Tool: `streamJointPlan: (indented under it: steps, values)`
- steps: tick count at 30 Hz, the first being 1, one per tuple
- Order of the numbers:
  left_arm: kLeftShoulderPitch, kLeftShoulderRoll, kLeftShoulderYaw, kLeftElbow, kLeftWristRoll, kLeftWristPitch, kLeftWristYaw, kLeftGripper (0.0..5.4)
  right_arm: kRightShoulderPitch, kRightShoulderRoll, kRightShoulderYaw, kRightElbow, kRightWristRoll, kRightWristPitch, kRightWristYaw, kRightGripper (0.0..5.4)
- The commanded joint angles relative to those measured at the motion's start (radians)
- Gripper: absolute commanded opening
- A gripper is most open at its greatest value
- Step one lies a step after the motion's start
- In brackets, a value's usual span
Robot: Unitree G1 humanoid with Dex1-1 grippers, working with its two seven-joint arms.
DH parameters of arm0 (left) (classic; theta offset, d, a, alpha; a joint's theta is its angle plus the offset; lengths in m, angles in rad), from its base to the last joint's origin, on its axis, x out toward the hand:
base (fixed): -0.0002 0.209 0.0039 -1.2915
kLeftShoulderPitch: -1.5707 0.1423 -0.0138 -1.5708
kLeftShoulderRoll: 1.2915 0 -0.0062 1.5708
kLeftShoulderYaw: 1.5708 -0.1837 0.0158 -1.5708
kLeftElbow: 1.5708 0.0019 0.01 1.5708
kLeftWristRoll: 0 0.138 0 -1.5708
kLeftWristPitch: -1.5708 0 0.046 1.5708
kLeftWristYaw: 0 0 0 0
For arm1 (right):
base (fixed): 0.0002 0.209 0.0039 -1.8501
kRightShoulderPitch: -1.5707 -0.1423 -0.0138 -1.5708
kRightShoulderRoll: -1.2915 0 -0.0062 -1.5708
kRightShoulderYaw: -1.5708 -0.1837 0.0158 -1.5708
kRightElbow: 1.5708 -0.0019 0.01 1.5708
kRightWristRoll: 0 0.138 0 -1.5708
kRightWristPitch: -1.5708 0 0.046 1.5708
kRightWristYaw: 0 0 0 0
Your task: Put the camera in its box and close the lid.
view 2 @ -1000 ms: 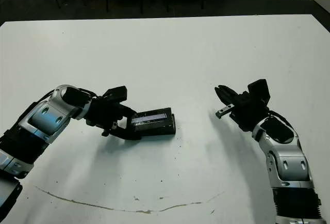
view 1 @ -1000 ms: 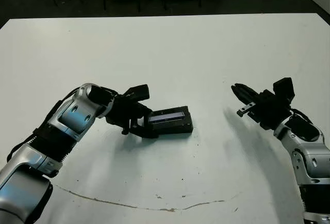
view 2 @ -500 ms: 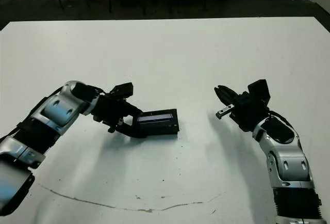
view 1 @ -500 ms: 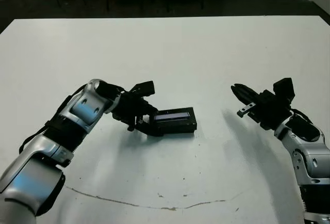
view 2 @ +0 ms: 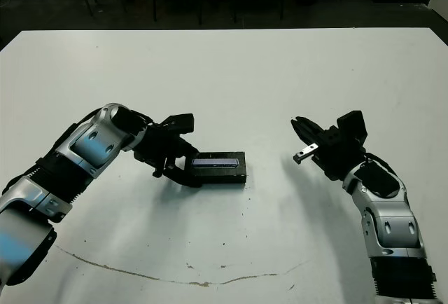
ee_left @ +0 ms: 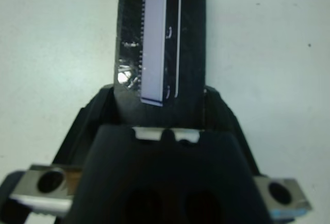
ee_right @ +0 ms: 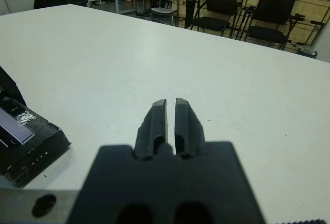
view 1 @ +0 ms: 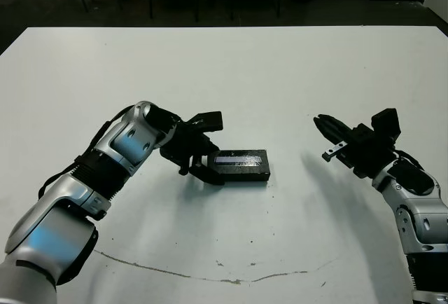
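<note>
The robot's silver-and-black left arm reaches in from the left, and its left gripper (view 1: 204, 171) of two black fingers meets the near-left end of the flat black rectangular lid (view 1: 241, 166), which carries a long silvery-blue strip along its top face. In the left wrist view the two fingers (ee_left: 85, 126) stand either side of that end of the lid (ee_left: 160, 43), parted about as wide as the slab and pressing its edges, so the gripper has hold of the lid. The lid lies flat and level, a little left of the middle of the white table (view 1: 231, 73). It appears to sit on top of the small shallow black box; the white-lined tray and the small flat black camera are hidden under it and cannot be made out.

Well apart to the right, the right gripper (view 1: 327, 127) hangs above the bare table, pointing to the far left, past the lid. Its two black fingers (ee_right: 157, 121) lie almost together with only a thin slit between them, and they hold nothing.
</note>
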Motion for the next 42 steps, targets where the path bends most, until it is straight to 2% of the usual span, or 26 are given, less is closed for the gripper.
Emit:
streamJointPlan:
  steps: [1, 6, 9, 15, 20, 23, 25, 30, 33, 36, 39, 42]
  values:
    - [0.067, -0.027, -0.055, -0.005, 0.019, 0.006, 0.017, 2.86, 0.015, -0.001, 0.008, 0.002, -0.011, 0.021, -0.009, 0.0]
    - [0.122, 0.029, -0.008, -0.014, 0.007, -0.026, 0.044, 3.77, 0.006, -0.003, 0.008, 0.015, 0.0, 0.037, -0.003, 0.0]
    - [0.158, 0.062, 0.019, -0.01, -0.004, -0.045, 0.058, 4.34, 0.004, 0.002, 0.003, 0.029, 0.004, 0.021, 0.002, 0.0]
    - [0.234, 0.154, 0.074, -0.072, -0.02, -0.038, 0.086, 5.39, 0.01, 0.003, 0.003, 0.018, 0.002, 0.021, -0.003, 0.0]
    - [0.402, 0.282, 0.179, -0.175, -0.025, -0.204, 0.155, 5.39, 0.021, 0.006, 0.007, 0.0, 0.01, 0.032, -0.003, 0.0]
    - [0.513, 0.36, 0.265, -0.232, -0.054, -0.262, 0.188, 5.39, 0.022, 0.01, 0.005, 0.005, 0.015, 0.029, -0.005, 0.0]
    - [0.566, 0.399, 0.319, -0.259, -0.087, -0.273, 0.193, 5.39, 0.022, 0.014, 0.004, 0.003, 0.021, 0.034, -0.007, 0.0]
    - [0.678, 0.461, 0.484, -0.347, -0.186, -0.215, 0.239, 5.39, 0.028, 0.018, 0.015, -0.018, 0.005, 0.036, -0.028, 0.0]
    - [0.729, 0.413, 0.605, -0.431, -0.245, -0.148, 0.36, 5.39, 0.02, 0.019, 0.016, -0.004, 0.007, 0.029, -0.026, 0.0]
    - [0.767, 0.23, 0.709, -0.547, -0.289, -0.149, 0.609, 5.11, 0.014, 0.024, 0.014, -0.001, 0.008, 0.036, -0.034, 0.0]
    - [0.771, 0.022, 0.706, -0.676, -0.283, -0.175, 0.85, 4.58, 0.011, 0.029, 0.012, -0.019, 0.011, 0.069, -0.054, 0.0]
    - [0.752, -0.128, 0.637, -0.79, -0.245, -0.134, 1.027, 4.0, 0.009, 0.027, 0.019, -0.028, -0.001, 0.071, -0.065, 0.0]
